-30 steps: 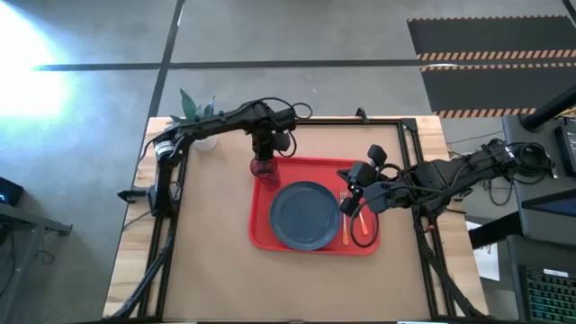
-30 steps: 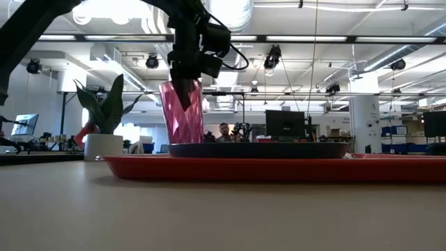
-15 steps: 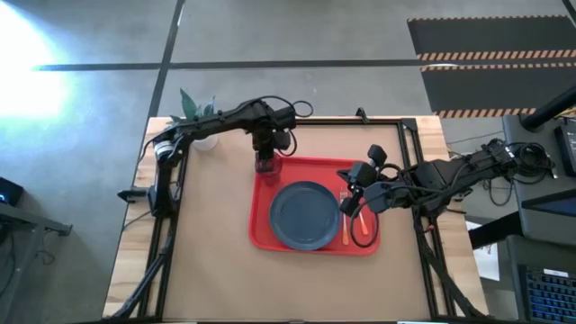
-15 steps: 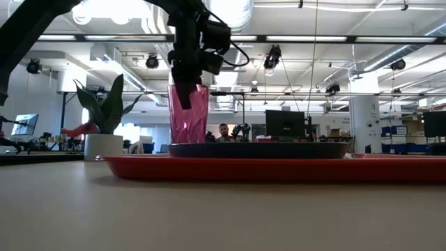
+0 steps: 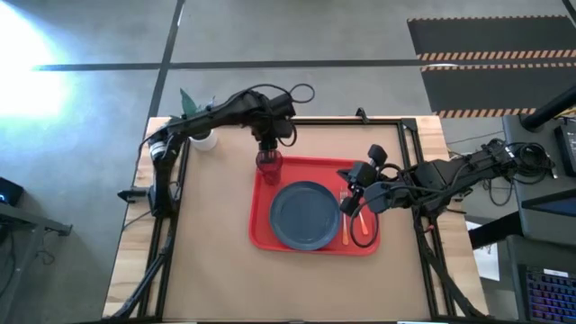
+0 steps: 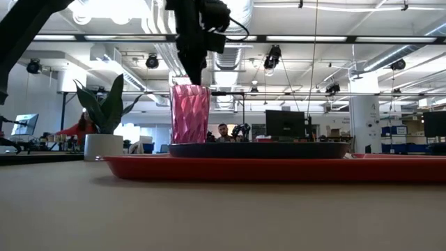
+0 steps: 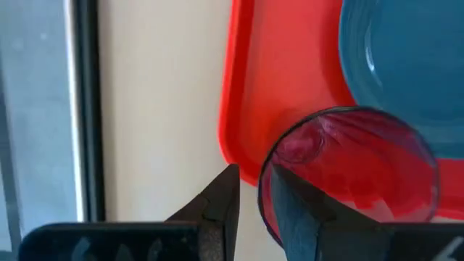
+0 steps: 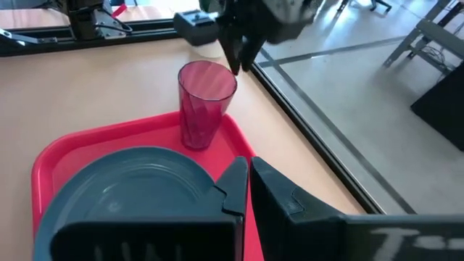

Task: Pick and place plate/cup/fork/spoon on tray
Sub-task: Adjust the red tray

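At the tray's [image 5: 310, 241] far-left corner, left gripper [image 7: 250, 199] straddles the cup [image 5: 268, 164] rim, fingers slightly parted; snagging it could tip the cup.

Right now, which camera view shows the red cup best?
The right wrist view: the cup stands whole and upright on the tray's corner. The low view gives its side, the high view a small top, the left wrist view only its rim.
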Controlling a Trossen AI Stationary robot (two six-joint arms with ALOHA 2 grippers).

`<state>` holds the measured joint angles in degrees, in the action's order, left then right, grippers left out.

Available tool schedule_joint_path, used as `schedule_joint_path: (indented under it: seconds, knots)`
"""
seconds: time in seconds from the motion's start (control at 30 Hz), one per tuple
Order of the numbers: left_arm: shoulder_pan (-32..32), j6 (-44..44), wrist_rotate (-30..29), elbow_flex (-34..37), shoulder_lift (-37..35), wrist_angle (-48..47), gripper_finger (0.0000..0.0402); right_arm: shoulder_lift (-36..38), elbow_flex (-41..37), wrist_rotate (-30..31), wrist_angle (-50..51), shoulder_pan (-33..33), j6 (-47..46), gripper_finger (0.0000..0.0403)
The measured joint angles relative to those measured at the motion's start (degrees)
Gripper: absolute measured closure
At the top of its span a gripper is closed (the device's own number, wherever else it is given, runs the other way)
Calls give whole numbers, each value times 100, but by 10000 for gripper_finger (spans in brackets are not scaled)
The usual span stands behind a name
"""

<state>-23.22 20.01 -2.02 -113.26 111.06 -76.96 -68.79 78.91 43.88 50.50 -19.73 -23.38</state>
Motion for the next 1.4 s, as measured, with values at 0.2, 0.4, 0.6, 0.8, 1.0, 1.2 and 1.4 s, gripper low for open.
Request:
schedule_joint_path:
  seconds: [0.2, 0.4, 0.6, 0.8, 1.0, 1.2, 1.4]
  knots:
    - [71, -266, -1, -470, -323, -173, 341, 0, -2, 115, 14, 0, -5, 394]
    - [270, -721, -33, -498, -1290, -125, 360, 2, -4, -230, 20, 2, -343, 394]
    - [764, -1081, -146, -424, -2516, 5, 386, 4, -9, -398, 22, 26, -407, 394]
    - [1388, -1779, -703, -153, -3639, 2, 400, 216, -11, -829, 24, 292, -363, 394]
    - [1910, -2580, -1309, 1056, -4660, -19, 401, 800, -11, -1306, 20, 715, -123, 394]
    - [2122, -3422, -1335, 2787, -5629, 138, 401, 1533, -34, -1741, -14, 852, -65, 394]
    - [2347, -3747, -1329, 4076, -6466, 1087, 401, 2098, -398, -1886, -147, 852, -354, 394]
